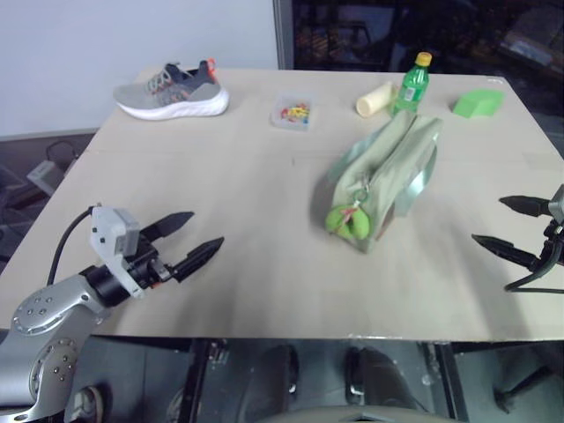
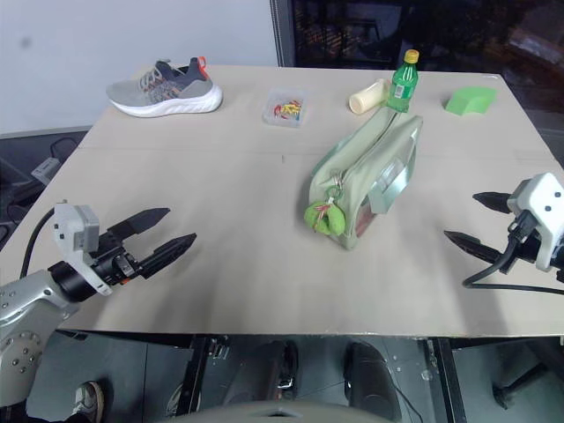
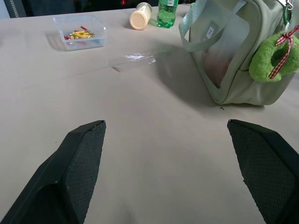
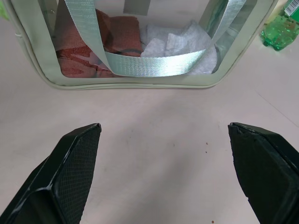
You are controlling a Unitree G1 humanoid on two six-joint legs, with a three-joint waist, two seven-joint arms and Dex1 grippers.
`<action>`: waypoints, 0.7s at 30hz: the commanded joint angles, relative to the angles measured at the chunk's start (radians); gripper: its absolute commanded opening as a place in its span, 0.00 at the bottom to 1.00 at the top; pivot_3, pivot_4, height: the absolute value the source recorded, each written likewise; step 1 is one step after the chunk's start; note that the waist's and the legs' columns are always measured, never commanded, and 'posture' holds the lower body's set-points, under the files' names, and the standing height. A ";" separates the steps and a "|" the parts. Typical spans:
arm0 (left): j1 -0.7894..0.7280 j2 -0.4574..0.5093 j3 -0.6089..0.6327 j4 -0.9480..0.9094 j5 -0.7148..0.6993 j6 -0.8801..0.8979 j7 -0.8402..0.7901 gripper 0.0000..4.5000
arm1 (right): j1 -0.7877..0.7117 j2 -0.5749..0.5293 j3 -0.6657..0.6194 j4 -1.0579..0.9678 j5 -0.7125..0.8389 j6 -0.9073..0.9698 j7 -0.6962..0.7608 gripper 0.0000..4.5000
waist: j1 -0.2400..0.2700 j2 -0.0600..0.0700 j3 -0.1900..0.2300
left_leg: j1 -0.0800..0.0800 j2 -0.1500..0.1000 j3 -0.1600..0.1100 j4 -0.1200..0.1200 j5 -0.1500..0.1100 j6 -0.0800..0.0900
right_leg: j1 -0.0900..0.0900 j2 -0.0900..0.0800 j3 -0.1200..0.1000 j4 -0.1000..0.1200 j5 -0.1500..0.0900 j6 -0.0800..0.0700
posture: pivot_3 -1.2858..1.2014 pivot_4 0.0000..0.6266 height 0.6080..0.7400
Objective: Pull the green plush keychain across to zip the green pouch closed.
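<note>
Left gripper (image 1: 196, 238) spread wide lower left, right gripper (image 2: 471, 223) spread wide at right edge, nothing held. Green pouch (image 1: 388, 172) flanked mid-frame, green plush keychain (image 1: 345, 220) hung at near end, probably staged for approach.

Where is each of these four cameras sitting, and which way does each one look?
Left eye view: on the head, looking down over the table; both arms show, the left gripper open.
Right eye view: beside it, same scene; the right gripper open.
Left wrist view: along its two fingers toward the green plush keychain.
Right wrist view: along its fingers at the green pouch.
All four share the pouch.
</note>
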 commanded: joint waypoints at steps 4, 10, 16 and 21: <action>-0.032 0.015 0.032 -0.019 -0.034 0.000 -0.024 0.96 | -0.161 -0.034 0.115 0.011 -0.109 -0.145 -0.001 0.98 | -0.005 0.001 0.001 | 0.001 0.001 0.002 0.001 0.000 0.001 | 0.000 0.000 0.001 0.001 0.000 0.000 | 0.52 0.24 1.00; -0.069 -0.012 -0.013 -0.056 -0.072 -0.041 -0.098 0.96 | -0.371 -0.047 0.289 0.032 -0.299 -0.376 -0.004 0.98 | -0.003 0.001 0.001 | 0.001 0.001 0.003 0.001 -0.001 -0.003 | -0.001 0.001 0.001 0.001 0.000 0.000 | 0.52 0.24 1.00; -0.112 0.012 -0.038 -0.046 -0.122 -0.018 -0.195 0.96 | -0.637 -0.054 0.505 0.179 -0.477 -0.669 0.096 0.98 | -0.004 0.002 0.003 | 0.000 0.001 0.005 0.000 0.001 0.001 | -0.002 0.002 0.003 0.001 0.000 0.000 | 0.52 0.24 1.00; -0.123 0.003 -0.061 -0.058 -0.122 -0.022 -0.212 0.96 | -0.793 -0.020 0.628 0.348 -0.576 -0.913 0.149 0.98 | -0.003 0.002 0.003 | 0.001 0.001 0.005 0.001 0.001 0.001 | -0.002 0.002 0.004 0.001 0.000 0.000 | 0.52 0.24 1.00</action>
